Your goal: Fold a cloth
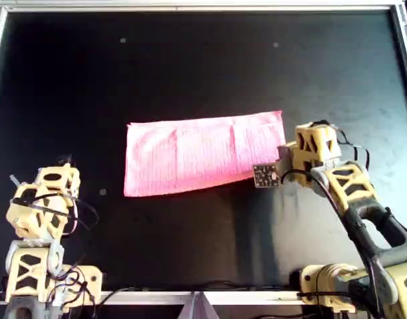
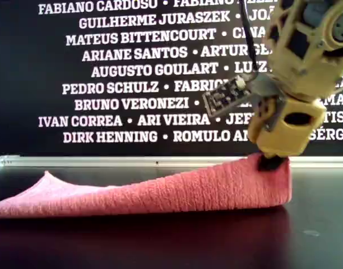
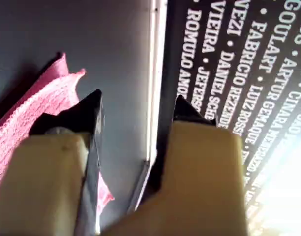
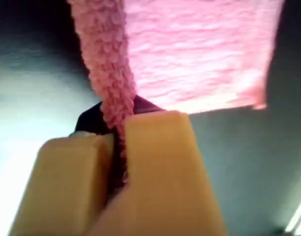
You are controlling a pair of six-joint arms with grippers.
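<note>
1. One cloth (image 1: 203, 154) lies in the middle of the dark surface (image 1: 190, 60) in the overhead view. It already looks folded into a long pink strip, so your next job is likely to fold it again.
2. On the overhead view's left, your left gripper (image 3: 135, 110) waits well apart from the cloth. Its fingers (image 3: 91, 113) are spread wide and hold nothing. Leave it there, out of the way.
3. On the overhead view's right, your right gripper (image 4: 118, 123) has its fingers pressed tight on the cloth's edge. In the exterior view that end is lifted and the other end rests on the surface.
4. Keep the pinch tight so the thin cloth does not slip out.
5. Carry the held end low and slow across to the far end.
6. Line up the edges before you let go, or the fold may come out crooked.
</note>
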